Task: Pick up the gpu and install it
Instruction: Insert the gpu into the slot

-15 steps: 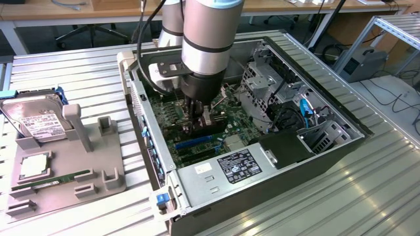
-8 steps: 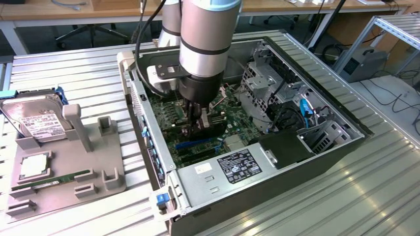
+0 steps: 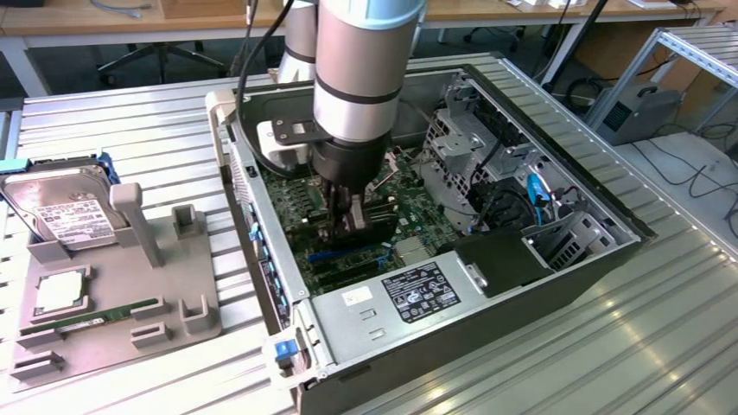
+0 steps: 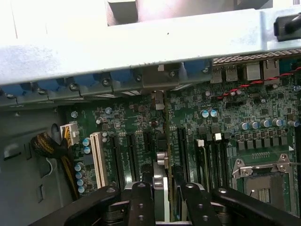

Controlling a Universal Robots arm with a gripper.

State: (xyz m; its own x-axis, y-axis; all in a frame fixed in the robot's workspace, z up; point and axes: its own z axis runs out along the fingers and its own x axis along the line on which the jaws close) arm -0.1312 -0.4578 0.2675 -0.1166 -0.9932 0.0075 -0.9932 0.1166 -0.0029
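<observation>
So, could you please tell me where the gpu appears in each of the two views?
Exterior view: the gpu stands inside the open computer case, held by the end effector over the motherboard.
Wrist view: the gpu is seen edge-on between the end effector's fingers.
Shared landmark: the green motherboard.

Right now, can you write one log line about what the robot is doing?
gripper: shut on gpu | place: inside computer case, over motherboard slots | gpu: edge-on, not yet seated

gpu [image 4: 161, 188]: lower part hidden between the end effector [image 4: 162, 200] fingers, seen edge-on
slot under card: hidden
hard drive [image 3: 67, 212] label: too small to read
</observation>
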